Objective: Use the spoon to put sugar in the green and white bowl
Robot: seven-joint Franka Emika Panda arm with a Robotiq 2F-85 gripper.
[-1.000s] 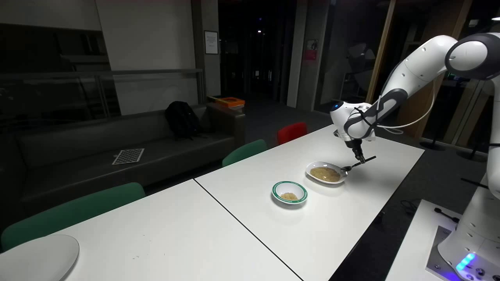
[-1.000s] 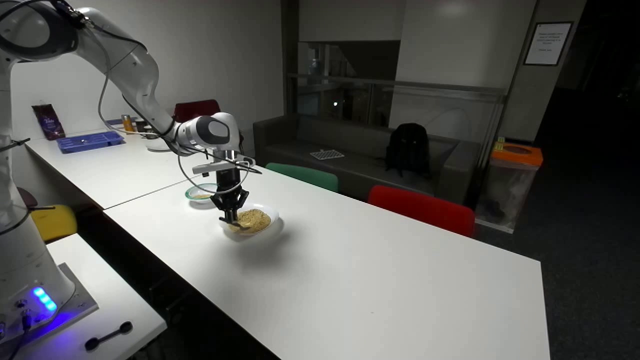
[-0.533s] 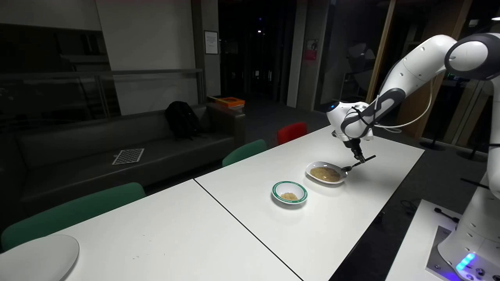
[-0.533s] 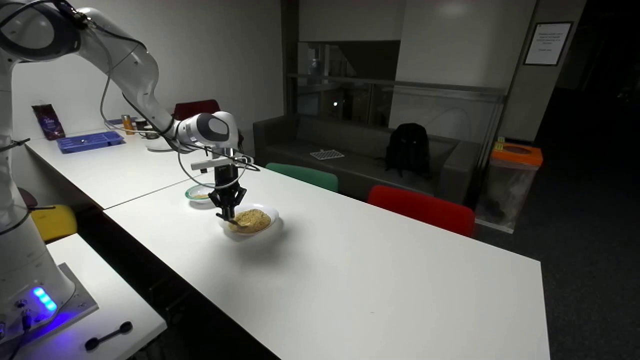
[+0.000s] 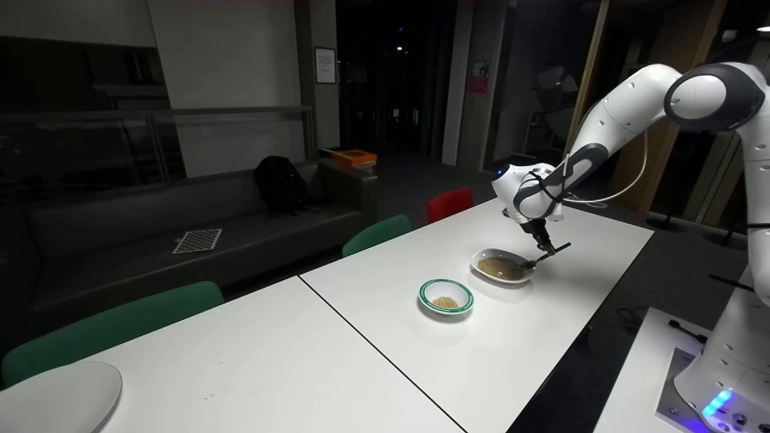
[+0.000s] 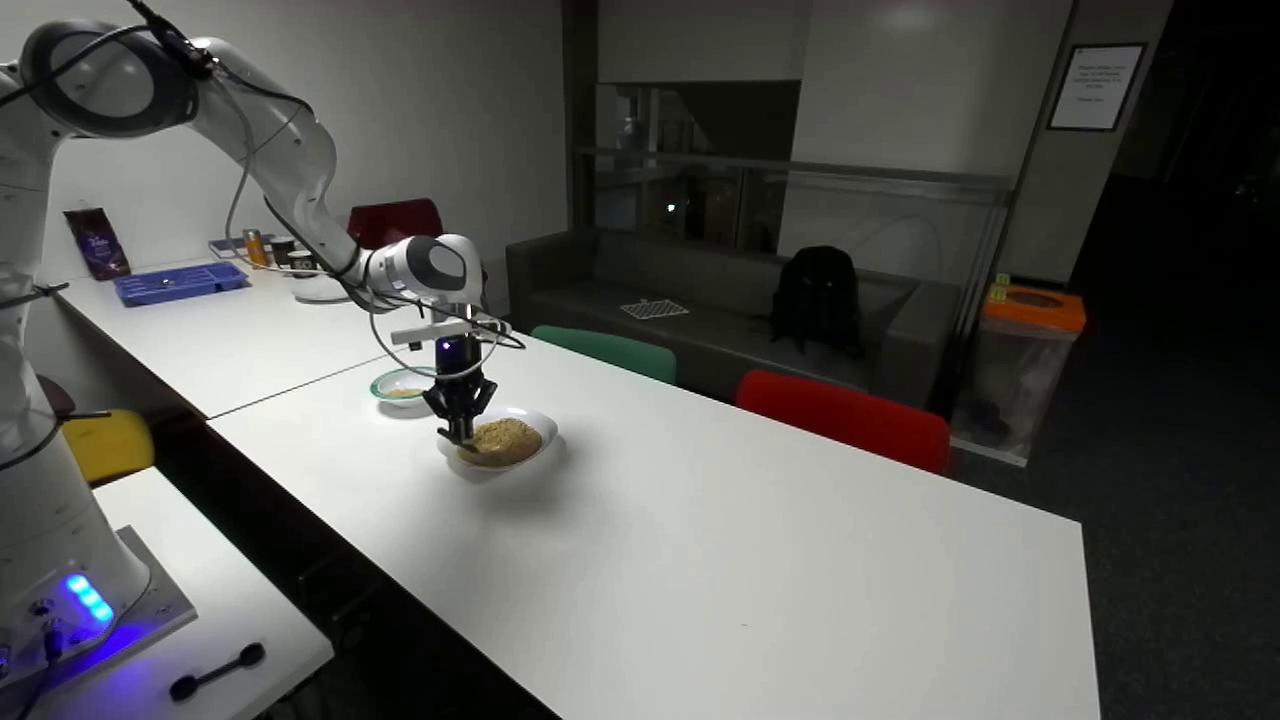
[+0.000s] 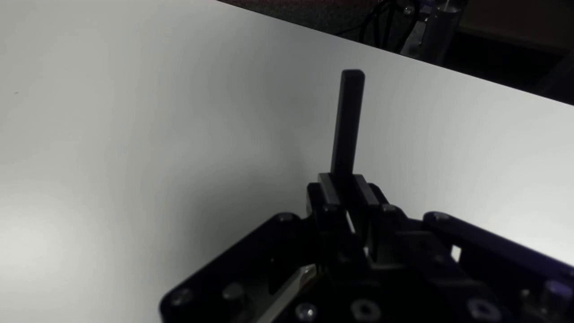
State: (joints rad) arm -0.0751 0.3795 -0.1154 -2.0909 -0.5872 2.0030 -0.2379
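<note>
My gripper [image 5: 547, 249] is shut on the dark spoon's handle; it also shows in an exterior view [image 6: 460, 432] and the wrist view [image 7: 345, 190]. The handle end of the spoon [image 7: 348, 121] sticks out past the fingertips. The spoon's head [image 5: 528, 264] points down into the white dish [image 5: 496, 252] at the edge of the brown sugar [image 5: 499, 269]; I cannot tell how deep it is. The sugar heap also shows in an exterior view [image 6: 507, 442]. The green and white bowl [image 5: 442, 291] stands beside the dish with a small sugar heap inside; it is partly hidden behind the gripper in an exterior view [image 6: 395, 381].
A pale plate [image 5: 60, 397] lies at the table's far end. A blue tray [image 6: 180, 284], a dark packet [image 6: 97, 243] and jars [image 6: 255, 248] stand at the far table end. Chairs [image 5: 379, 234] line one long side. The arm's base stands on a separate side table [image 6: 250, 690].
My gripper lowers slightly and shifts toward the dish. The spoon's head is now lower and further in over the sugar. The bowl and dish have not moved.
</note>
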